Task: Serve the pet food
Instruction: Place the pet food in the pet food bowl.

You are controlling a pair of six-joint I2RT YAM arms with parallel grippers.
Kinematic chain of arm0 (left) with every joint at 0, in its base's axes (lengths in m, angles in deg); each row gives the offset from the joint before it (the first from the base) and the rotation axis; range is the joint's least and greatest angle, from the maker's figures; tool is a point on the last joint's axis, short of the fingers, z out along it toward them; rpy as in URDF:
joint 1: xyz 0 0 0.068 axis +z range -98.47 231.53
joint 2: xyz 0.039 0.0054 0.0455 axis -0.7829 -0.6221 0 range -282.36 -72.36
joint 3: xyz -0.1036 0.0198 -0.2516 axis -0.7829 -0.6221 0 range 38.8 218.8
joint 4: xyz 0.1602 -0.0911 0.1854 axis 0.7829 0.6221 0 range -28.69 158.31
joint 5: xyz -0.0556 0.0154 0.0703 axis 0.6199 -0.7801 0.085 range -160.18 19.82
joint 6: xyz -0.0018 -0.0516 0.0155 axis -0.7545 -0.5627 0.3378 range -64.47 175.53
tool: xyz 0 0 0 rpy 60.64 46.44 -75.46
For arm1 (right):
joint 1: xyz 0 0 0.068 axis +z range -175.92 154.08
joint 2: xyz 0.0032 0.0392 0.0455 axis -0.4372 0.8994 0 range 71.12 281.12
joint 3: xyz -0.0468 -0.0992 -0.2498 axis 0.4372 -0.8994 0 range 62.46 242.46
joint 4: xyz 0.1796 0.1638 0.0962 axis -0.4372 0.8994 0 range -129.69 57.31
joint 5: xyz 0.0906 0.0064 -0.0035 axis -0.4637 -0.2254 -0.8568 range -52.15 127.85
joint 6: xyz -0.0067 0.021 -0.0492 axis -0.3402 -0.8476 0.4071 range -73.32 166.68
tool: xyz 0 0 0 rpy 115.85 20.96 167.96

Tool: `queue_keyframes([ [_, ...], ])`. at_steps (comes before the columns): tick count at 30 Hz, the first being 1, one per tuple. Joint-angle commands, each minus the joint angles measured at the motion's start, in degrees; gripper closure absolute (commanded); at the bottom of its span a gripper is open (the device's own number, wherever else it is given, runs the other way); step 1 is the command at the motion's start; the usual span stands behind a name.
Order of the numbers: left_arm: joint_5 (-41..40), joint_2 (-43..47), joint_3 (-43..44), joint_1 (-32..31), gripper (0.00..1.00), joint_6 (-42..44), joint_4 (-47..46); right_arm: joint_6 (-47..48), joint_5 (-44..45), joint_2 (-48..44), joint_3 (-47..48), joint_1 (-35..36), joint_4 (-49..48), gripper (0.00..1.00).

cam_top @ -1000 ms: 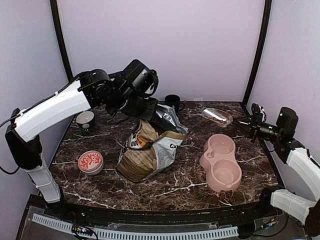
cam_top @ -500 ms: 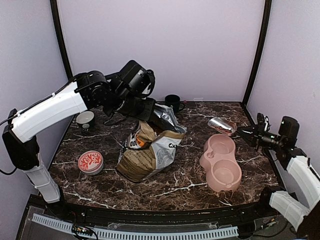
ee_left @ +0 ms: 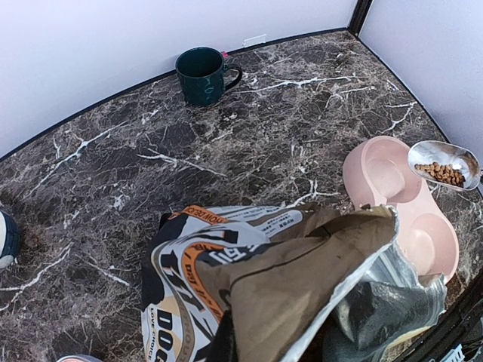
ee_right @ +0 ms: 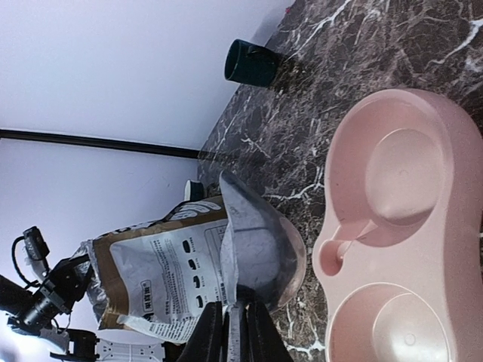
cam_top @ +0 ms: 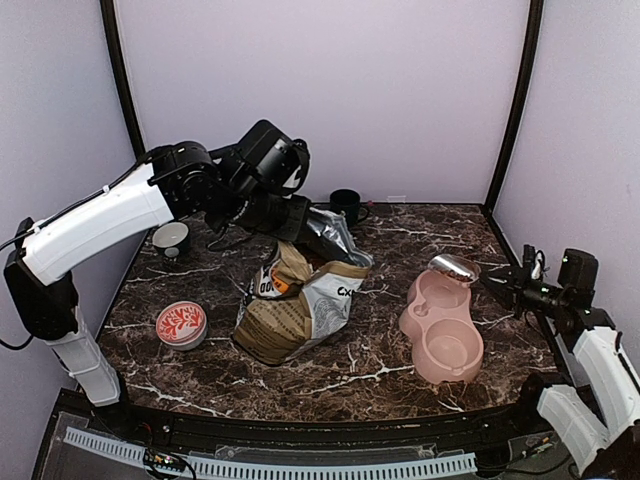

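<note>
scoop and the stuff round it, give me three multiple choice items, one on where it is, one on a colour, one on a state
1. Where is the scoop?
A. inside the bag
B. at the far rim of the pink double bowl
C. lying flat on the tabletop

2. What colour is the mug?
A. dark green
B. red
C. white

3. What state is the scoop in?
A. empty
B. turned upside down
C. holding kibble

Answers:
1 B: the top view shows it at the bowl's far end.
2 A: it looks dark green in the left wrist view.
3 C: the left wrist view shows brown pellets lying in it.
</note>
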Motion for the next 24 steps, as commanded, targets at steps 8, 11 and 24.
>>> queue_keyframes([
  [8,-0.9,7.9,-2.1,-0.2,1.00,1.1,-4.4,17.5,17.5,-0.8,8.5,-0.4,22.3,1.00],
  [11,-1.1,8.6,-3.2,0.0,1.00,1.3,-4.9,21.0,19.5,0.2,10.3,-0.4,25.8,1.00],
  [24,-0.6,9.9,-5.3,0.9,1.00,1.9,-6.1,22.3,20.0,0.7,11.5,-0.3,27.7,1.00],
])
